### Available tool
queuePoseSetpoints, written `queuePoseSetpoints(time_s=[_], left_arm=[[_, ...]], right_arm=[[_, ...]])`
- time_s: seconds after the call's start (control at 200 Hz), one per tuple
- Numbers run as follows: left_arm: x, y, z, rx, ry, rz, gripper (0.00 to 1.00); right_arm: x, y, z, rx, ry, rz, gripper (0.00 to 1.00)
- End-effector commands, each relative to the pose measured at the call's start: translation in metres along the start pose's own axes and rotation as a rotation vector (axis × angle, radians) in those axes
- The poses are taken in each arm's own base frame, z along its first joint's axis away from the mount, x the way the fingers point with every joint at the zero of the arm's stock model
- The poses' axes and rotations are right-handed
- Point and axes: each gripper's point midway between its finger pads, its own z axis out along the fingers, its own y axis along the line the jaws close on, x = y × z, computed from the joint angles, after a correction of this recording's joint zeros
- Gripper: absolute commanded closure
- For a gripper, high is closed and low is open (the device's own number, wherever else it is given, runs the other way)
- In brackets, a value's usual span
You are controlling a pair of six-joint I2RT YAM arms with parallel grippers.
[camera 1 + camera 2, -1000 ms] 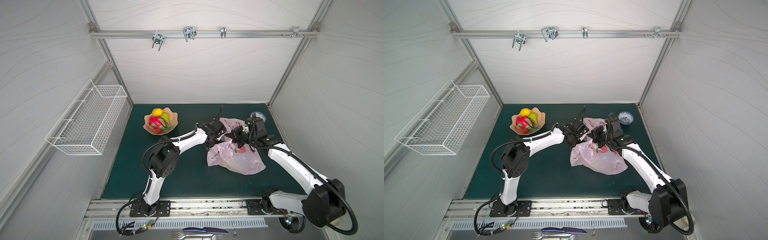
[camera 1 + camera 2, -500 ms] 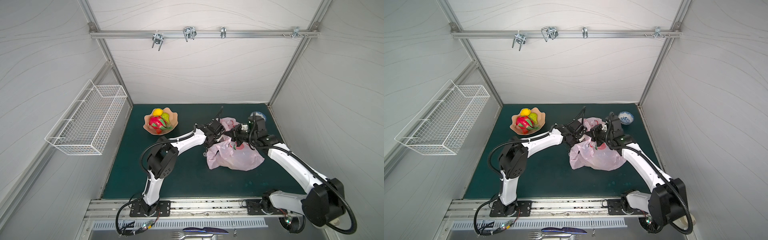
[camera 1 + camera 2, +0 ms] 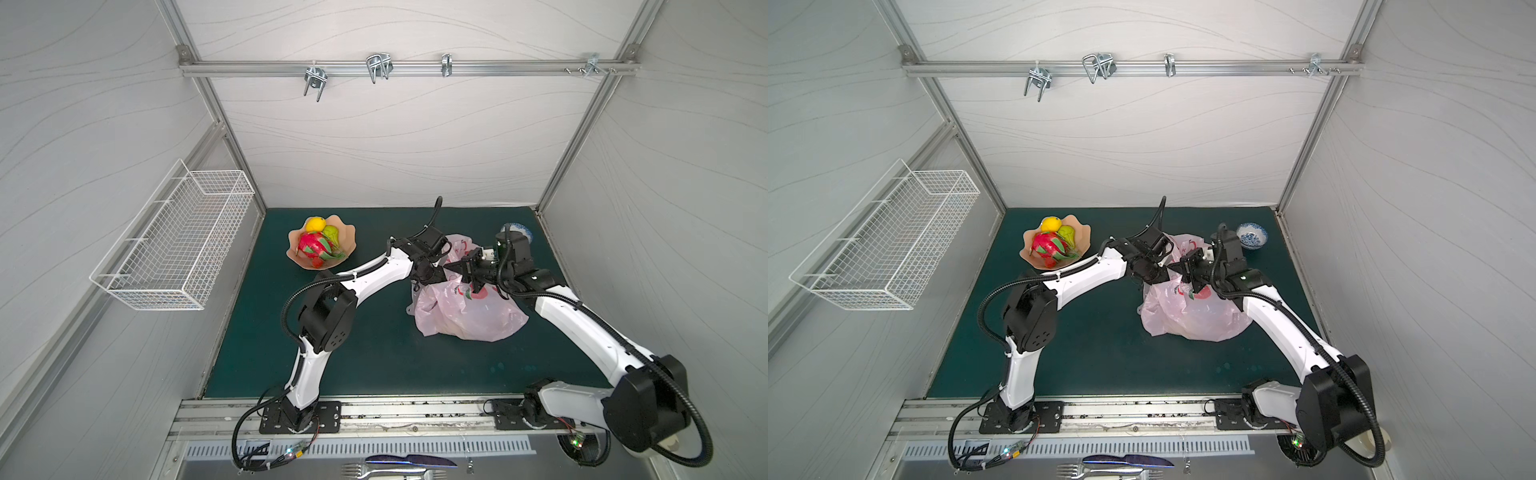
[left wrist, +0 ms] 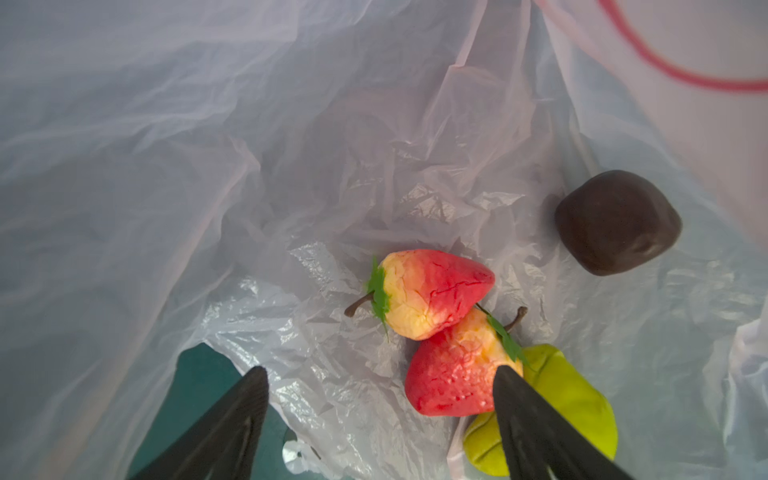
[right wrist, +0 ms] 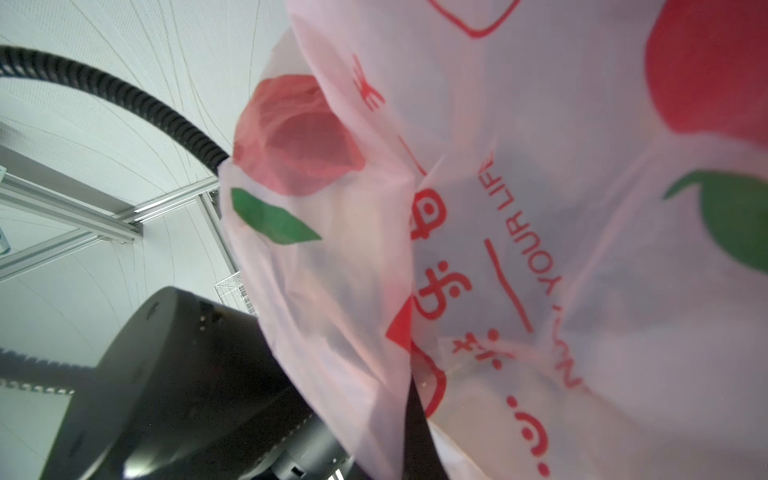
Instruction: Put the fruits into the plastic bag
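Observation:
The pale-pink plastic bag [image 3: 465, 311] [image 3: 1196, 313] lies right of the mat's middle. My right gripper [image 3: 453, 266] [image 3: 1177, 268] is shut on the bag's upper edge and holds the mouth up; one finger [image 5: 415, 436] shows against the film. My left gripper [image 4: 380, 386] is inside the bag, open and empty. Below it lie two red-yellow fruits [image 4: 432, 291] [image 4: 453, 374], a green pear [image 4: 573, 399] and a dark brown round fruit [image 4: 617, 222]. A lemon [image 3: 316, 225], a dragon fruit [image 3: 314, 245] and a pear [image 3: 331, 233] sit in the peach dish [image 3: 351, 241] at back left.
A small blue-and-white bowl [image 3: 1251, 235] stands at the back right, just behind my right arm. A white wire basket [image 3: 178, 245] hangs on the left wall. Cutlery [image 3: 399, 465] lies below the front rail.
My right gripper has drawn the bag's edge slightly up and toward the back, and the bag has bunched up. My left gripper stays open in the mouth.

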Motion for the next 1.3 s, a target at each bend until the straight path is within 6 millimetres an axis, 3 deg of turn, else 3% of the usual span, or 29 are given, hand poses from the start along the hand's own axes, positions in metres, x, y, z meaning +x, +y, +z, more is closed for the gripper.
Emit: queuePoseSetpoints(time_s=[0.0,0.39,0.835,1.296], left_arm=[[-0.014,-0.005,-0.005,0.025,-0.033,-0.003,0.14],[0.011,-0.012,-0.017,0.094,-0.022,0.102,0.14],[0.018,-0.012,-0.028,0.094,-0.033,0.155,0.14],[0.021,-0.017,-0.028,0.114,-0.032,0.164,0.15]], right_arm=[[0.003,0.012,-0.004,-0.036,0.011,-0.026,1.0],[0.001,0.015,-0.002,-0.036,0.041,-0.049,1.0],[0.006,0.033,0.0,-0.056,0.076,-0.101,1.0],[0.008,0.027,-0.002,-0.05,0.071,-0.11,1.0]])
